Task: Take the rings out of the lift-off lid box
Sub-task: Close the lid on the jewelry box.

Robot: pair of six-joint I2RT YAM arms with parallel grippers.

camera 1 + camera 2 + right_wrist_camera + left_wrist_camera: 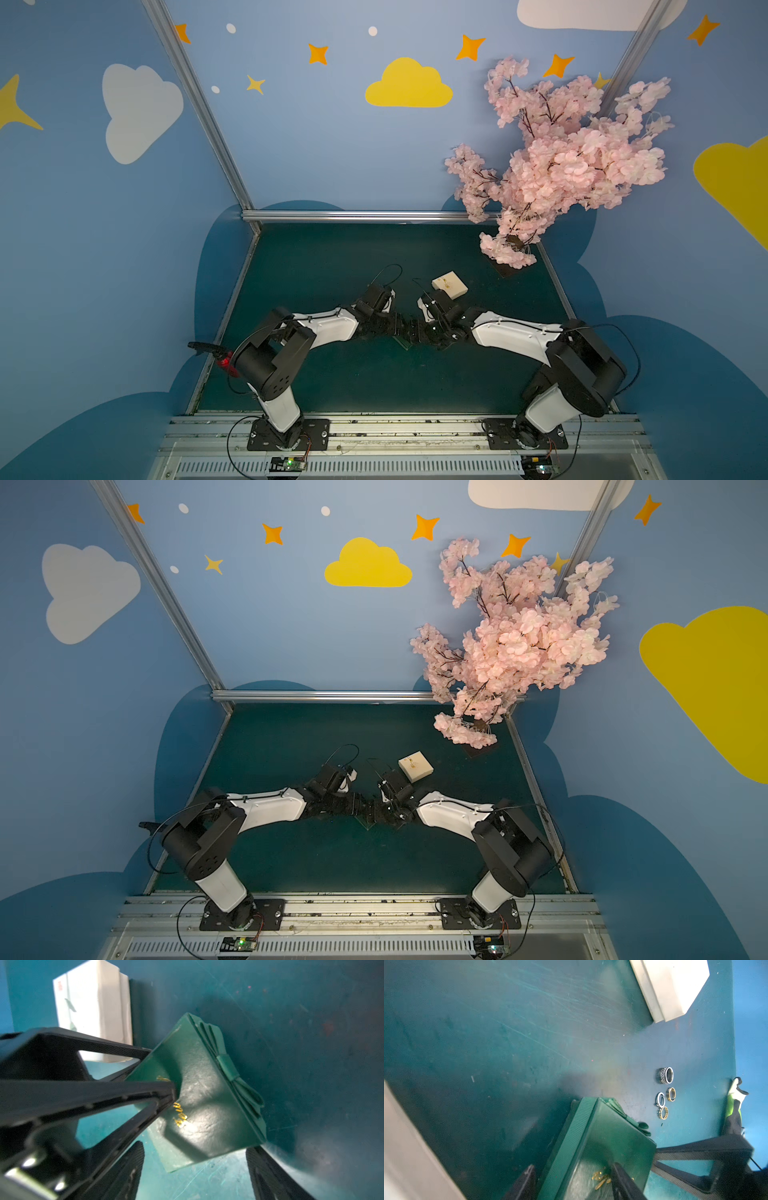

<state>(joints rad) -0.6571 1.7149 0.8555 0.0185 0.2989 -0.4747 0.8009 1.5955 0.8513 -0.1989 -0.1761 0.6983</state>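
Several small rings (663, 1093), silvery and gold, lie loose on the green mat, apart from the boxes. My left gripper (573, 1165) is shut on a dark green box (602, 1136) with a ribbon bow and gold lettering, held tilted. One finger (166, 1093) presses its lettered face and the other sits against the far side. Whether this green piece is a whole box or only a lid I cannot tell. My right gripper (197, 1176) stands open around the box's lower corner (172, 1169), one finger touching it. In both top views the grippers meet mid-table and hide most of the box.
A cream box (449, 284) sits just behind the right wrist. A pink blossom tree (561, 166) on a dark base fills the back right corner. Aluminium rails (365, 215) and blue walls enclose the mat. A black, red-tipped tool (216, 353) pokes in at the left edge.
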